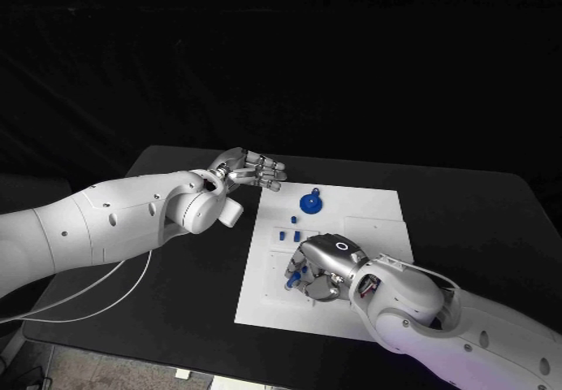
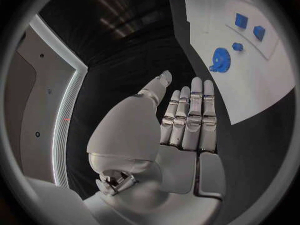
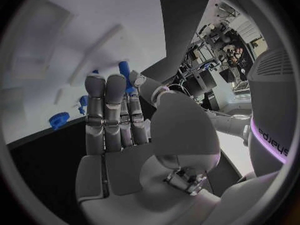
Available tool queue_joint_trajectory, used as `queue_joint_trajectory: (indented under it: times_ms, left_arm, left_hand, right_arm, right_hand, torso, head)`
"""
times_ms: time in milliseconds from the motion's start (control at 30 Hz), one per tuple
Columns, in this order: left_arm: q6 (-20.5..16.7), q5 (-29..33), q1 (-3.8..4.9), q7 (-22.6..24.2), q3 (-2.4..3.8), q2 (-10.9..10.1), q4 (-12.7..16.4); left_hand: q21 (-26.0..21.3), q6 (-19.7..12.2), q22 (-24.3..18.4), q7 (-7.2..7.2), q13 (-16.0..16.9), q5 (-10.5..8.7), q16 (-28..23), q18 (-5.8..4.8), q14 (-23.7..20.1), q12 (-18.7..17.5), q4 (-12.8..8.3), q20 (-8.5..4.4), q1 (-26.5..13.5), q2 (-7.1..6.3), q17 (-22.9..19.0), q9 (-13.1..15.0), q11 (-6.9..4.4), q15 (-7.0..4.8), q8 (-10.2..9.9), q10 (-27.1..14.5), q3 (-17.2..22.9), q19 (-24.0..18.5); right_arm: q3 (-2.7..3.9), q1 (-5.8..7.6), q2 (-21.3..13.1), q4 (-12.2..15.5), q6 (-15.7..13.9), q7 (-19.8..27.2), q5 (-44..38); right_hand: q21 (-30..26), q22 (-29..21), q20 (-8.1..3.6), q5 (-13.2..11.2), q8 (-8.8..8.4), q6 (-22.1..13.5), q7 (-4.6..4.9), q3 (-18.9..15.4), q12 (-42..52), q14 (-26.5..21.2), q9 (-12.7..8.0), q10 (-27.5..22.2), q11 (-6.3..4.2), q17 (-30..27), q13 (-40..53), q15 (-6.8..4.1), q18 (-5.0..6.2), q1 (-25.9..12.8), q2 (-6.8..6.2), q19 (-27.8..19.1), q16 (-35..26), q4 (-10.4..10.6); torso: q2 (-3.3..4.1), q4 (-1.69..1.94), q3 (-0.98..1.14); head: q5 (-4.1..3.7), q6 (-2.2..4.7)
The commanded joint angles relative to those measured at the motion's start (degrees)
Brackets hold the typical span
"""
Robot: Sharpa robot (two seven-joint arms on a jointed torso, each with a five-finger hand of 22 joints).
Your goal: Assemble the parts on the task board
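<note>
Looks early on: right hand [image 1: 322, 272] pinching a small blue part [image 3: 124, 68] over the task board [image 1: 369, 213], blue gear [image 1: 309, 203] still loose, left hand [image 1: 248, 171] hovering empty, fingers straight.

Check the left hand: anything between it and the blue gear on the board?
Nothing visible. The left hand hovers open over the black table just off the task board's far left corner; the blue gear lies on the board beside it, with only bare table and board between them.
</note>
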Motion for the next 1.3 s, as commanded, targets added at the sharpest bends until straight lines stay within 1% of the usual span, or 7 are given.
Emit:
queue_joint_trajectory:
  times_ms: [33,167,267,400,833,1033,1300]
  left_arm:
    - [0.8,0.3,0.05,0.4,0.06,0.1,0.1]
    - [0.9,0.3,0.05,0.3,0.06,0.1,0.0]
    - [0.9,0.3,0.05,0.3,0.06,0.1,0.0]
    - [1.0,0.3,0.05,0.3,0.06,0.1,0.0]
    - [1.1,0.3,0.05,0.2,0.06,0.2,0.0]
    - [1.1,0.3,0.05,0.2,0.06,0.1,0.0]
    - [1.2,0.3,0.05,0.1,0.05,0.2,0.0]
  left_hand:
    - [0.2,-0.4,0.1,0.07,0.0,0.0,-0.2,0.17,0.0,-0.2,0.0,-0.22,0.0,0.59,0.0,0.1,0.07,0.12,0.1,-0.3,0.4,-0.4]
    - [0.2,-0.4,0.1,0.07,0.0,0.0,-0.2,0.17,0.0,-0.2,0.0,-0.22,0.0,0.59,0.0,0.1,0.07,0.12,0.1,-0.3,0.4,-0.4]
    - [0.2,-0.4,0.1,0.07,0.0,0.0,-0.2,0.17,0.0,-0.2,0.0,-0.22,0.0,0.59,0.0,0.1,0.07,0.12,0.1,-0.3,0.4,-0.4]
    - [0.2,-0.4,0.1,0.07,0.0,0.0,-0.2,0.17,0.0,-0.2,0.0,-0.22,0.0,0.59,0.0,0.1,0.07,0.12,0.1,-0.3,0.4,-0.4]
    - [0.3,-0.4,0.1,0.08,0.0,-0.04,-0.2,0.17,-0.1,-0.2,-0.1,-0.19,-0.2,0.66,0.0,0.1,0.09,0.14,0.1,-0.4,0.4,-0.5]
    - [0.3,-0.4,0.1,0.08,0.0,-0.04,-0.2,0.17,-0.1,-0.2,-0.1,-0.19,-0.2,0.66,0.0,0.1,0.09,0.14,0.1,-0.4,0.4,-0.5]
    - [0.3,-0.4,0.1,0.08,0.0,-0.04,-0.2,0.17,-0.1,-0.2,-0.1,-0.19,-0.2,0.66,0.0,0.1,0.09,0.14,0.1,-0.4,0.4,-0.5]
  right_arm:
    - [-0.07,-0.12,0.2,-0.1,0.6,0.3,-1.2]
    - [-0.12,-0.22,0.7,-0.4,0.4,0.5,-1.6]
    - [-0.17,-0.25,1.0,-0.6,0.5,0.6,-1.7]
    - [-0.36,-0.28,1.2,-0.9,0.9,0.6,-1.8]
    - [-0.86,-0.3,1.1,-1.2,3.3,-0.3,-2.9]
    - [-0.92,-0.3,1.2,-1.3,2.8,-1.4,-4.6]
    - [-0.93,-0.3,1.5,-1.3,2.9,-2.1,-5.5]
  right_hand:
    - [-0.1,2.7,-0.44,0.1,-0.12,0.3,0.0,0.2,0.2,0.0,0.0,3.9,-2.75,0.1,0.3,-0.46,0.96,0.3,0.49,1.7,-0.3,-0.2]
    - [-0.2,2.7,-0.44,0.1,-0.11,0.3,0.0,0.2,0.2,0.0,0.0,3.9,-2.76,0.1,0.3,-0.47,0.97,0.2,0.51,1.7,-0.3,-0.3]
    - [-0.2,2.7,-0.44,0.1,-0.11,0.3,0.0,0.2,0.2,0.0,0.0,3.9,-2.76,0.1,0.3,-0.47,0.97,0.2,0.51,1.7,-0.3,-0.3]
    - [-0.2,2.7,-0.44,0.1,-0.11,0.3,0.0,0.2,0.2,0.0,0.0,3.9,-2.76,0.1,0.3,-0.47,0.97,0.2,0.51,1.7,-0.3,-0.3]
    - [-0.2,2.7,-0.42,0.1,-0.12,0.2,0.01,0.2,0.2,0.0,0.0,3.8,-2.74,0.2,0.3,-0.45,0.93,0.2,0.62,1.7,-0.4,-0.4]
    - [-0.1,2.8,-0.42,0.1,-0.1,0.3,-0.01,0.3,0.2,0.0,0.0,3.9,-2.75,0.2,0.3,-0.45,0.89,0.1,0.59,1.7,-0.4,-0.5]
    - [0.0,2.8,-0.43,0.1,-0.11,0.3,-0.02,0.4,0.2,0.1,0.0,3.9,-2.76,0.2,0.3,-0.46,0.86,0.1,0.57,1.7,-0.4,-0.5]
  torso:
    - [0.01,0.03,0.0]
    - [0.0,-0.01,-0.02]
    - [0.02,0.07,-0.01]
    - [0.0,0.04,-0.01]
    - [0.0,0.0,0.01]
    - [0.02,0.04,0.02]
    - [0.0,0.07,-0.06]
  head:
    - [0.08,-0.02]
    - [0.14,-0.13]
    - [0.13,-0.17]
    - [0.18,-0.19]
    - [0.32,-0.34]
    - [0.3,-0.42]
    - [0.34,-0.45]
